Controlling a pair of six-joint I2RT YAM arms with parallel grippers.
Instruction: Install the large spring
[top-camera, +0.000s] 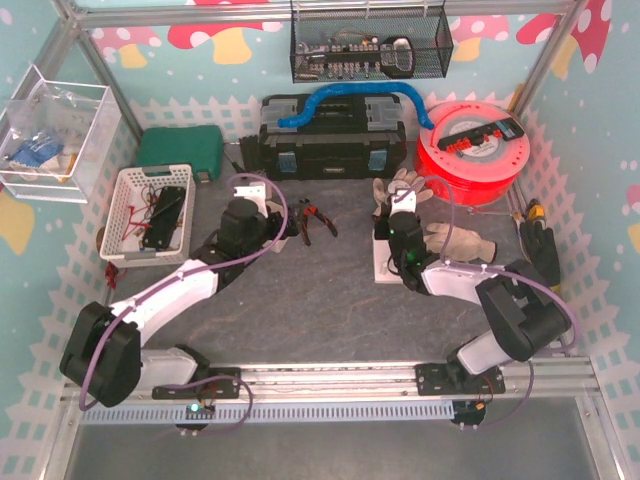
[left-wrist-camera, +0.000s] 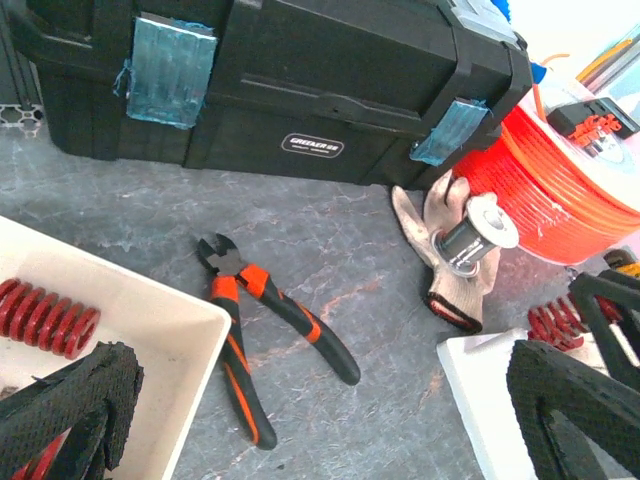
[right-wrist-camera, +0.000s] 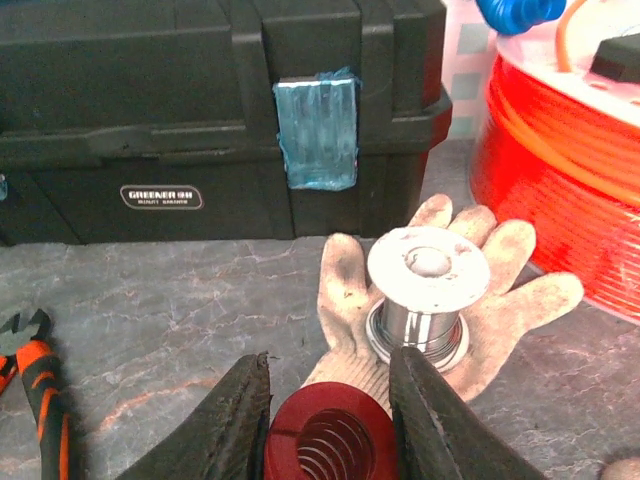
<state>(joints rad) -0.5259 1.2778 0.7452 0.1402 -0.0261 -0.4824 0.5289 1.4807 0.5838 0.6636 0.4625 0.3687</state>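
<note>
R gripper (right-wrist-camera: 330, 400) is clamped on the big red spring (right-wrist-camera: 330, 447). In the R wrist view it sits bottom centre, end-on, coils visible down the bore, with one finger pressing on each side. Just above it in that frame is a metal wire spool, which has a wide flat flange on top. The spool rests on a dirty work glove (right-wrist-camera: 345, 290) lying palm-up on the grey table (right-wrist-camera: 150, 310). Spring and spool are near each other but not touching. The spring isn't installed yet.

The black toolbox (right-wrist-camera: 180, 110) fills the upper left of that view, with a blue latch in the middle. The orange filament reel (right-wrist-camera: 570, 170) is at the right edge.

L gripper (left-wrist-camera: 320, 385) is released, with the pads far apart at the bottom corners of the L wrist view and nothing between them. A white tray (left-wrist-camera: 170, 330) is at lower left, holding a second red spring (left-wrist-camera: 45, 318) that lies on its side. Orange-handled pliers (left-wrist-camera: 260, 320) lie mid-frame on the table, just right of the tray. The glove and spool show right of centre, in front of the reel.

In the top view both grippers are mid-frame in front of the toolbox, L (top-camera: 247, 210) left of centre and R (top-camera: 398, 222) right of centre. The pliers are between them. A white basket (top-camera: 130, 215) sits at the left. I can't make out the big spring from up here bc the R wrist hides it.
</note>
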